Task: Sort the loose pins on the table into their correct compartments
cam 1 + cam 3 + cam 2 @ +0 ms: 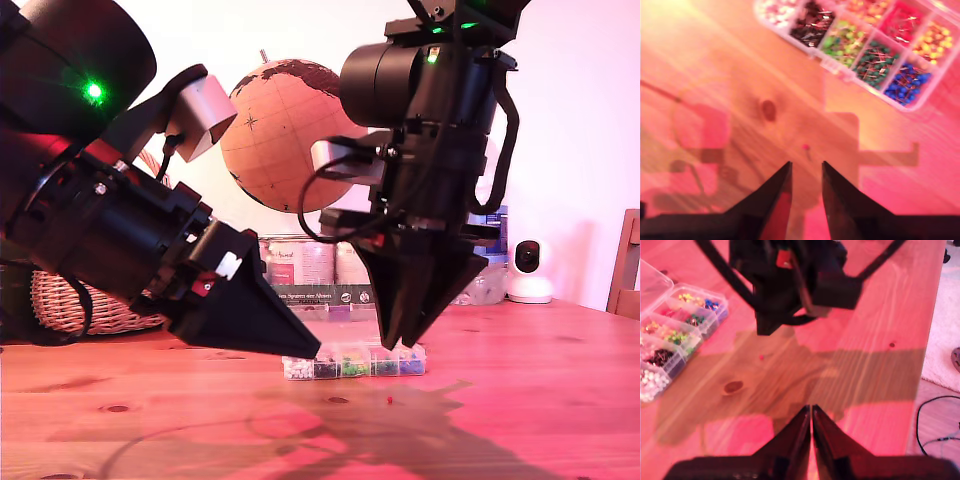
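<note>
Only one tiny red-headed pin [805,147] shows unsorted on the reddish-brown wooden table [540,420], outside the clear plastic compartment box [352,372], just before my slightly parted second gripper [806,164]; my first gripper [811,409] is closed, empty.

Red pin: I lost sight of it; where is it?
The red pin lies on the table, centre-right in the exterior view, just in front of the clear box.

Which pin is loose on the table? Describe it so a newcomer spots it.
On the wooden table, find the clear compartment box. On the bare wood in front of it, nearer the exterior camera, lies one tiny red-headed pin, just ahead of my second gripper. Unlike the box's sorted pins, it lies alone.
</note>
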{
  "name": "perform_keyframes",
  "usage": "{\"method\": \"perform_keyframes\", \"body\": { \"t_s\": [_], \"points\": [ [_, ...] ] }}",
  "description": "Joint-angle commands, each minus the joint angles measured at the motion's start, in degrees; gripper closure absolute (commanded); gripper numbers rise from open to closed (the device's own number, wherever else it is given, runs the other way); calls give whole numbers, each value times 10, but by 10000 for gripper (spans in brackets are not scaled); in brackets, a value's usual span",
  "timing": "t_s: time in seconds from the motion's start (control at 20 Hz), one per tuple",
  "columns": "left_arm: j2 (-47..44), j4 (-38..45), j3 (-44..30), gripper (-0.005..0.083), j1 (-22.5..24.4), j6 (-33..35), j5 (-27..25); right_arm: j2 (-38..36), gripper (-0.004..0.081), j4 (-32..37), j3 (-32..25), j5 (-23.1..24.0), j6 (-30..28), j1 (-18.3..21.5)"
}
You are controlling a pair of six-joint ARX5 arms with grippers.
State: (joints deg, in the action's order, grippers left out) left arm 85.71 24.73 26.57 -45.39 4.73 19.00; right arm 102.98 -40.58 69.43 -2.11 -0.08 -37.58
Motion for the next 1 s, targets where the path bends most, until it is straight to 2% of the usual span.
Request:
{"method": "perform_keyframes", "body": {
  "t_s": [0.0,0.4,0.65,0.95],
  "points": [
    [9,1,-1,797,-3,2,0,28,606,3,4,4,-9,-2],
    [9,2,-1,797,-3,2,0,39,610,17,9,7,-31,-3],
    [9,2,-1,797,-3,2,0,72,610,3,31,-4,-34,-5],
    [9,2,-1,797,-3,2,0,74,610,-16,40,-3,-45,-9]
  ]
}}
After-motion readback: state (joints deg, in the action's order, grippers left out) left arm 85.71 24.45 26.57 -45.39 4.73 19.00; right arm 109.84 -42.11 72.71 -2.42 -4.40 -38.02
